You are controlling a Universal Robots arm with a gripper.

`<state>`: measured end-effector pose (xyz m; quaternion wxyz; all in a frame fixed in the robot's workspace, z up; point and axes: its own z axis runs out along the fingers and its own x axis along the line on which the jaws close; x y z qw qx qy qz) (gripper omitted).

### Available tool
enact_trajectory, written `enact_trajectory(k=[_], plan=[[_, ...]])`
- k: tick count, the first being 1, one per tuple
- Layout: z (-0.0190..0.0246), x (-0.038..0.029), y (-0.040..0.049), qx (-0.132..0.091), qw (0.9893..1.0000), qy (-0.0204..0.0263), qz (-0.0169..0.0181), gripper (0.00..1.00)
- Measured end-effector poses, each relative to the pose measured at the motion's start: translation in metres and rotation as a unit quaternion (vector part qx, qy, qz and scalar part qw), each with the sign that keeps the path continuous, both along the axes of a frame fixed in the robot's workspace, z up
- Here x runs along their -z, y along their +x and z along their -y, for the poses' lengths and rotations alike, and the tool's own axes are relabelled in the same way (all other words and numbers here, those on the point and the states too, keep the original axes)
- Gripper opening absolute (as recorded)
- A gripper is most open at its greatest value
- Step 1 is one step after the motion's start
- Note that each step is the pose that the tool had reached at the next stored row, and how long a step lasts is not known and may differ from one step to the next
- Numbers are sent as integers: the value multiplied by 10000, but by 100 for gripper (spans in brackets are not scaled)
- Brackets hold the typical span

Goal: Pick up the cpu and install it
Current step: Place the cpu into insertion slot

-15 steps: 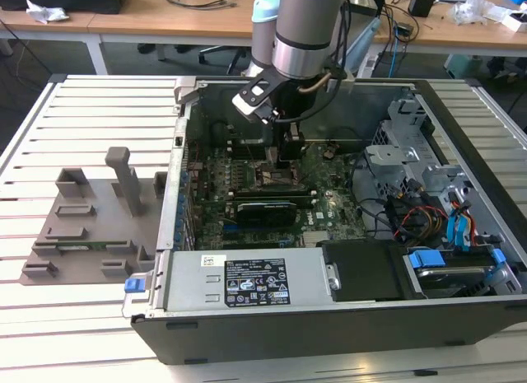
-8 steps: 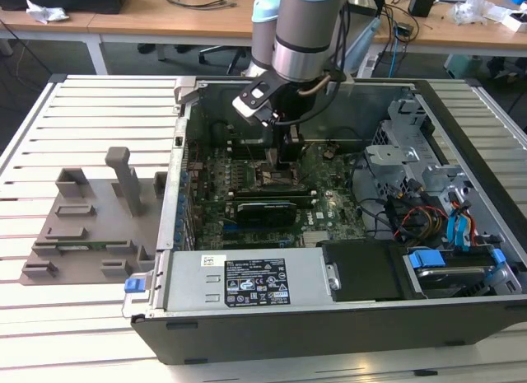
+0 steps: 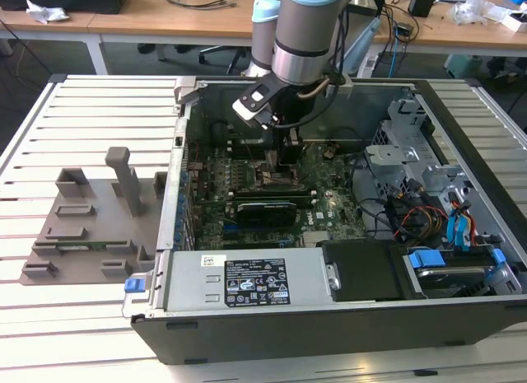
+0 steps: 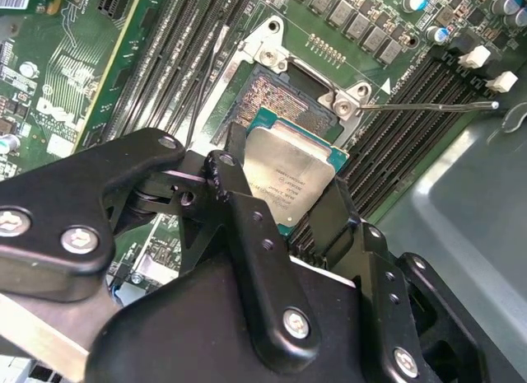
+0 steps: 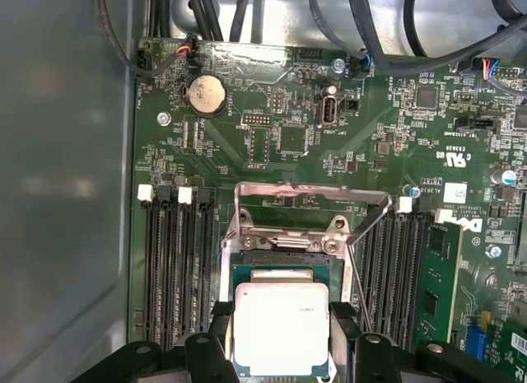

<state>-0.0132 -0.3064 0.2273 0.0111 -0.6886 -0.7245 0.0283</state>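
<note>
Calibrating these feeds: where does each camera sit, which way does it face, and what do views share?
Exterior view: off the arm, looking down into the computer case; shows the arm and end effector.
First wrist view: on the wrist, facing the motherboard; fingers flank the cpu.
Second wrist view: on the wrist, angled past the end effector's linkage toward the socket.
Shared: both wrist views show the cpu gripped over the socket.

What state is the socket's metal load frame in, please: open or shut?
Open: the load frame stands raised, leaving the socket contacts exposed beside the cpu.
</note>
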Motion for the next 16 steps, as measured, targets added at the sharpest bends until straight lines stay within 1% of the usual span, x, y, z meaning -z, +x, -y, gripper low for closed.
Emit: enact_trajectory(k=[6, 11, 14, 15, 16], plan=[[-1, 45, 0, 6, 10000, 0, 0, 55], [1, 98, -2, 23, 10000, 0, 0, 55], [11, 124, -16, 49, 10000, -35, 1, 55], [11, 134, -19, 68, 10000, -67, 3, 55], [12, 140, -20, 82, 9999, -84, 5, 55]])
